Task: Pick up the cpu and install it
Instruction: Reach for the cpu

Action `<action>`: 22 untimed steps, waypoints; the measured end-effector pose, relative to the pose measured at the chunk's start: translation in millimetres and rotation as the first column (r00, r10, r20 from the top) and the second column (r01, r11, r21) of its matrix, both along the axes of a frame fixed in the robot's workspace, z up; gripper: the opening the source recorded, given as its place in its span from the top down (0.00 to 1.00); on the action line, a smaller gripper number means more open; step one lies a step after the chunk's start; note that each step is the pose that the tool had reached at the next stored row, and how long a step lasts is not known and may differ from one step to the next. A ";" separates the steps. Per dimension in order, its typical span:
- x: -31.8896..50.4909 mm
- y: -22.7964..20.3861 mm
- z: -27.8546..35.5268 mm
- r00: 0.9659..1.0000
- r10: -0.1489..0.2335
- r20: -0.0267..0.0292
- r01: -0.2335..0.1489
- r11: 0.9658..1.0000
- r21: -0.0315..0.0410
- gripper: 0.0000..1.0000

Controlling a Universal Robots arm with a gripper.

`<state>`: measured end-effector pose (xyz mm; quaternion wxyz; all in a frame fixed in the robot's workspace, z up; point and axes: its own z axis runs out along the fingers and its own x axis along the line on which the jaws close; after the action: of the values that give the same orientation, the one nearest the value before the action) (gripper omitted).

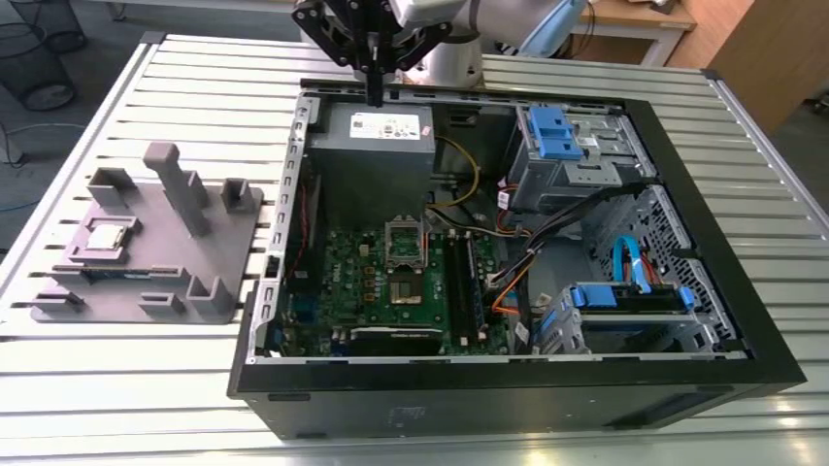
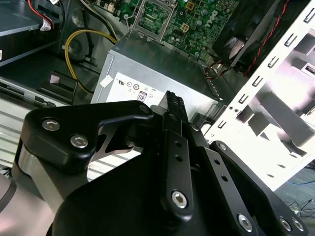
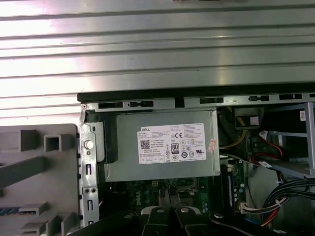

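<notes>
At the exterior view's near edge: PC case (image 1: 518, 374), side open, flat on slatted desk (image 1: 194, 87). Inside case: mobo (image 1: 349, 277) w/ dark-framed socket (image 1: 404, 243) approx. at centre. At the exterior view's left, beside case: gray fixture (image 1: 220, 243) on desk; the cpu (image 1: 111, 234) lies flat in it, well apart from tool. Farther back: PSU (image 1: 376, 146). Tool (image 1: 376, 97) hangs above PSU near case's far wall, fingers pressed together, gripping nothing.

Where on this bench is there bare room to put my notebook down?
Bare slats lie between the gray fixture and the near edge of the table in the exterior view, and to that view's right of the computer case. Inside the case it is crowded with cables and drive cages.
</notes>
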<state>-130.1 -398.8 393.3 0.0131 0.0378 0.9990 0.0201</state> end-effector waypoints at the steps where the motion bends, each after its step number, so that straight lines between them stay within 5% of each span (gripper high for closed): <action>1: -0.2 0.0 0.0 1.000 0.000 0.000 0.000 1.000 0.000 0.89; 22: -5.7 0.1 0.0 1.000 0.000 0.000 0.000 1.000 0.000 0.89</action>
<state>-135.7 -398.8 393.3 0.0131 0.0378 0.9990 0.0198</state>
